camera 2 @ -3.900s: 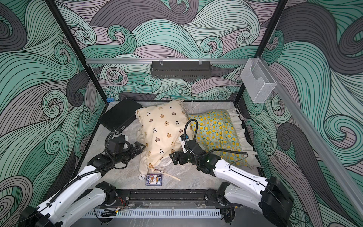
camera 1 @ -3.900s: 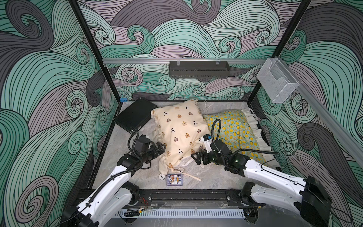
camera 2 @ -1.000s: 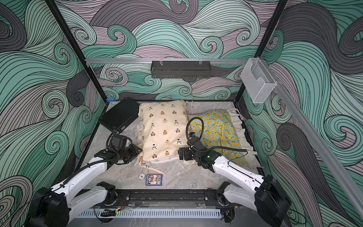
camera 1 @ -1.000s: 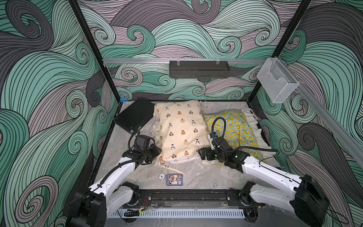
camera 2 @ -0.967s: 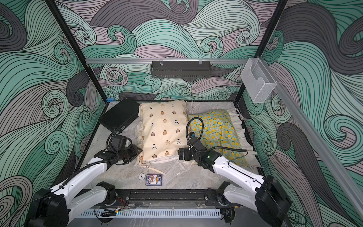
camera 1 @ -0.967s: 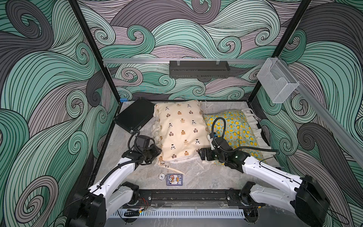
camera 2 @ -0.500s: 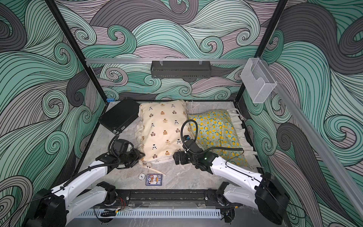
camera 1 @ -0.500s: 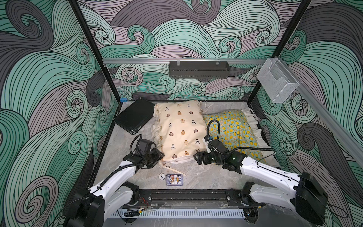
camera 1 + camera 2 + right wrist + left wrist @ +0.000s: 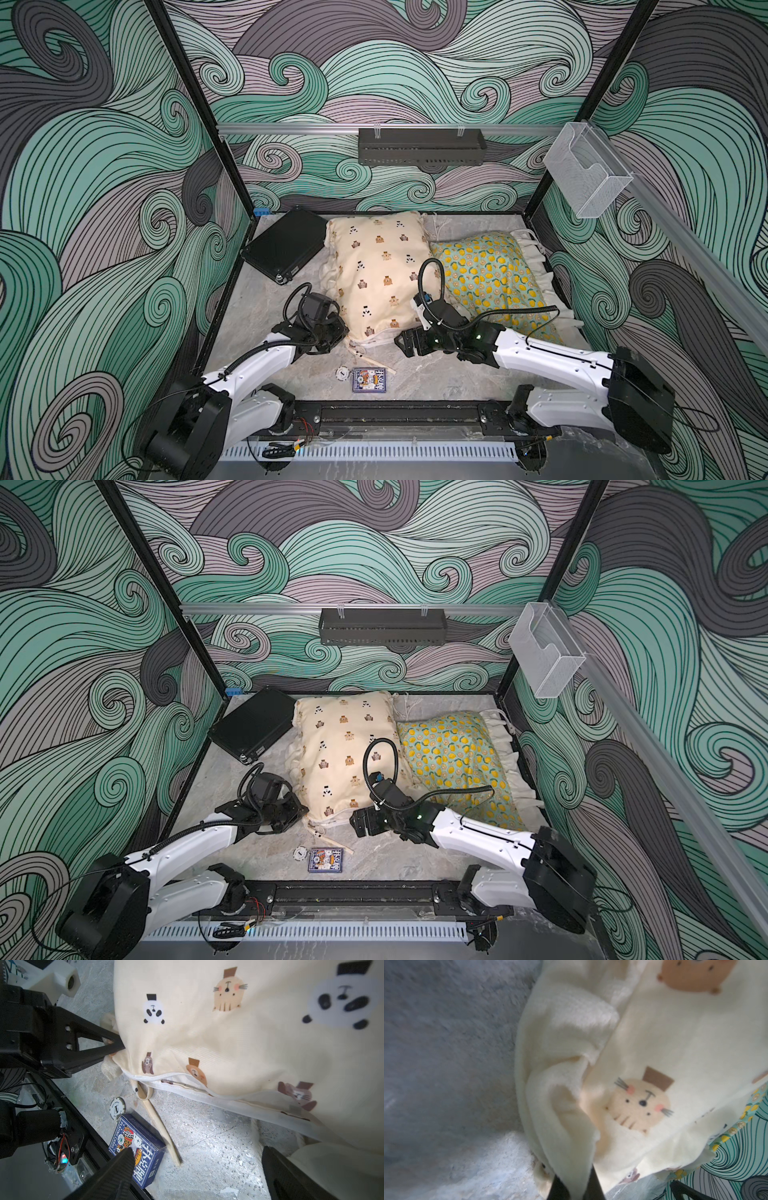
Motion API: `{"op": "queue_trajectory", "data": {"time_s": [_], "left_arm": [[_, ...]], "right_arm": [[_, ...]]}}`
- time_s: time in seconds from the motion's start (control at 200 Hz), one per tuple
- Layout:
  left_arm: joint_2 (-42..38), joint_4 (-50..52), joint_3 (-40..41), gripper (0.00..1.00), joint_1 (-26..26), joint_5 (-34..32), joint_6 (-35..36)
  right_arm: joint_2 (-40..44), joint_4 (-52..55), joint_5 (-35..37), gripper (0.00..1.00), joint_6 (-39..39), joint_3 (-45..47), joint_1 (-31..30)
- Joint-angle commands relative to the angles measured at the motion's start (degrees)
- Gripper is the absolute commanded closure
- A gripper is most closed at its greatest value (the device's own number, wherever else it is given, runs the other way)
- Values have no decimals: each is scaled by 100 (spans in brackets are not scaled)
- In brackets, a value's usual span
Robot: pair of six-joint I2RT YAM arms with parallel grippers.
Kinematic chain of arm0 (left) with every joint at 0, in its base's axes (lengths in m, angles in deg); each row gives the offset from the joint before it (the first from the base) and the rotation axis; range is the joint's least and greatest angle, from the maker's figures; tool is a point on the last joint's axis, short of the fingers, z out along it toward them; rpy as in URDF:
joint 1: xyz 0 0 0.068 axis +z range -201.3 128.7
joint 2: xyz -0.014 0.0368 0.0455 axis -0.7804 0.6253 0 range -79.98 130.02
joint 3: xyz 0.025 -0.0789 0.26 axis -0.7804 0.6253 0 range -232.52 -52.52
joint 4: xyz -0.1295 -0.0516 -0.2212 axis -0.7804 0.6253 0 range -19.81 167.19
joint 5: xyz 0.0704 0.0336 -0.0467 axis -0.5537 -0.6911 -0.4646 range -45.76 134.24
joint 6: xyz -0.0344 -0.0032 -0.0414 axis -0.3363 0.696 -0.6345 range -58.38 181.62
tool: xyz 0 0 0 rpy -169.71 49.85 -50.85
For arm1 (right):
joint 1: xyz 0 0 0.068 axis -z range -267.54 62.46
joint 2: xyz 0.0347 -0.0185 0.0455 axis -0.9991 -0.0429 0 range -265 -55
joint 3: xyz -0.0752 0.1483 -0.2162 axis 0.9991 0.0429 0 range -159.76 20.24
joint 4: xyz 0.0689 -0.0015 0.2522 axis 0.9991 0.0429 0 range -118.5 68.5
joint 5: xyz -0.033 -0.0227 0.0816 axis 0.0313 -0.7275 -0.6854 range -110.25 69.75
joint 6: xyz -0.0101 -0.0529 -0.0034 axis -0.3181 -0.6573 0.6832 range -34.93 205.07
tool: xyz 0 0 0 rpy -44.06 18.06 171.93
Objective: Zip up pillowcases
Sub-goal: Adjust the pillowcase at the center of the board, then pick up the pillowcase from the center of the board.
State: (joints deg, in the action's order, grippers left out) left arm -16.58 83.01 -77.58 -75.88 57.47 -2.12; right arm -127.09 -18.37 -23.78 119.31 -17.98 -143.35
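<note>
Low over the table (image 9: 457,374) with the left arm (image 9: 257,357), stretched from the front rail toward the middle. Shut tight with the left gripper (image 9: 575,1184) on a fold of ruffle (image 9: 566,1126) at the near left corner of the cream case (image 9: 378,266); pressed against that same corner in both top views. Low as well with the right arm (image 9: 540,357), angled in from the front right, a cable looping up above its wrist. Wide open with the right gripper (image 9: 197,1178), holding nothing, fingers (image 9: 116,1169) far apart just above the table, pointed at the cream case's near edge and its white zip tape (image 9: 207,1095), not touching either. Cream case mid-table, lengthwise front to back, far end near the back wall. Lemon case (image 9: 486,274) touching its right side, the right arm's cable crossing over it. Black case (image 9: 284,245) at back left, just beside the cream case. Card box (image 9: 369,380) and chip (image 9: 341,373) near the front, close to the cream case's near edge, a loose tie (image 9: 160,1126) lying beside the box.
</note>
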Motion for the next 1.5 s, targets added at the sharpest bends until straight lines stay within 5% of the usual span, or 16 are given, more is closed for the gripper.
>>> {"op": "queue_trajectory", "data": {"time_s": [0.0,0.37,0.971,1.241,1.496], "left_arm": [[16,33,-287,96,-56,-124,42],[-293,1123,-918,100,-56,-27,272],[-593,1427,-1222,100,-56,431,-214],[-550,1426,-1384,100,-56,501,-263],[-530,1356,-1411,100,-55,504,-235]], "right_arm": [[-101,-124,5,1,49,-241,-172],[-571,212,299,3,-4,-1012,-789],[-807,-178,208,50,7,-1314,-1147],[-1315,-610,648,65,-9,-1511,-1397],[-1677,-1038,808,69,31,-1630,-1406]]}}
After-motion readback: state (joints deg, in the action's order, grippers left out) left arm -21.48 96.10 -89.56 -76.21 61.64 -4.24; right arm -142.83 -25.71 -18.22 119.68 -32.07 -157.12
